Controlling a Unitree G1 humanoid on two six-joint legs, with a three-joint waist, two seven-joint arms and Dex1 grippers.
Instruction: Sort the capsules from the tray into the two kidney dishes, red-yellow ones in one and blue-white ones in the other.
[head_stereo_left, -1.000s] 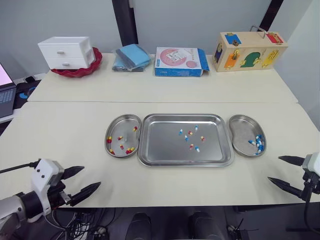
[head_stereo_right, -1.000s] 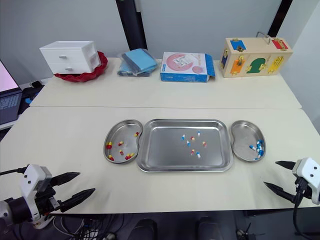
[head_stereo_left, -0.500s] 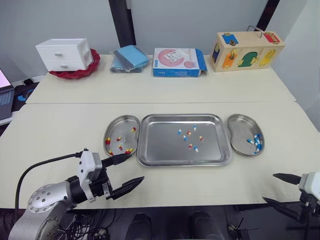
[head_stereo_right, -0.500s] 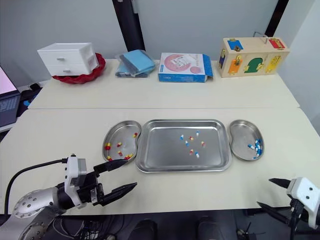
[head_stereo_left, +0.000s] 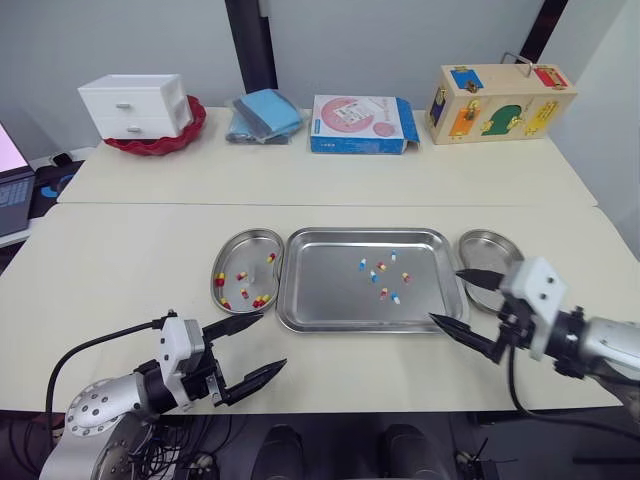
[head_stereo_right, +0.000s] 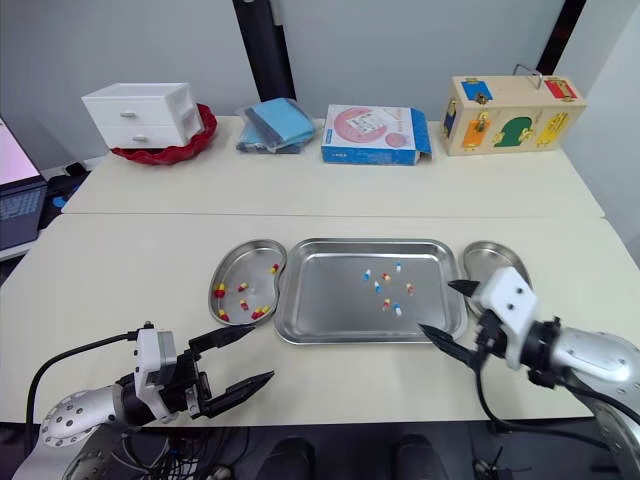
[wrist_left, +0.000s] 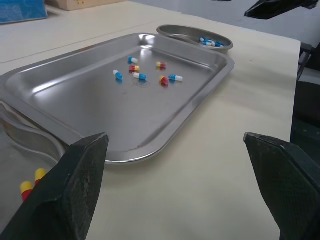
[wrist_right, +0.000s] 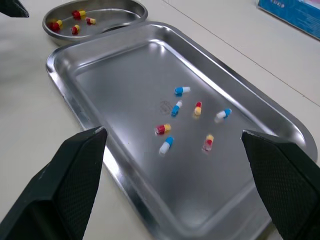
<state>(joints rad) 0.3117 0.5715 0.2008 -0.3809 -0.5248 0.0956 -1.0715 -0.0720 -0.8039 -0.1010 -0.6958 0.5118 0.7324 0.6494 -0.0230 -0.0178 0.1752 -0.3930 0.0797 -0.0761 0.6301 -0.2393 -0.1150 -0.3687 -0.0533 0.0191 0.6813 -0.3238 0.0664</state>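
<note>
Your right gripper (head_stereo_left: 446, 296) has swung in from the table's right edge since half a second ago. It hangs over the near right corner of the rectangular steel tray (head_stereo_left: 330, 295), fingers spread wide, nothing between them.

Seven loose capsules (wrist_right: 175, 108) lie clustered right of the tray's centre: four blue-white, three red-yellow, none touching a gripper.

The left kidney-shaped steel dish (head_stereo_left: 240, 255) sits just beside the tray's left rim and holds several red-yellow capsules (head_stereo_left: 258, 301). The right kidney-shaped steel dish (head_stereo_left: 485, 248) sits just beside the tray's right rim, partly behind your right gripper. A few blue-white capsules (wrist_left: 210, 43) lie in it.

Your left gripper (head_stereo_left: 272, 340) is much where it was, over the bare beige table (head_stereo_left: 130, 270) near the front edge, in front of the left dish. It is released and empty, fingers apart.

Along the back of the table, well apart from the tray:
- white drawer box (head_stereo_left: 135, 105) on a red dish (head_stereo_left: 150, 143)
- folded blue cloth (head_stereo_left: 265, 112)
- pink-and-blue carton (head_stereo_left: 358, 122)
- wooden latch box (head_stereo_left: 500, 100)

A laptop (head_stereo_left: 12, 190) sits at far left.
</note>
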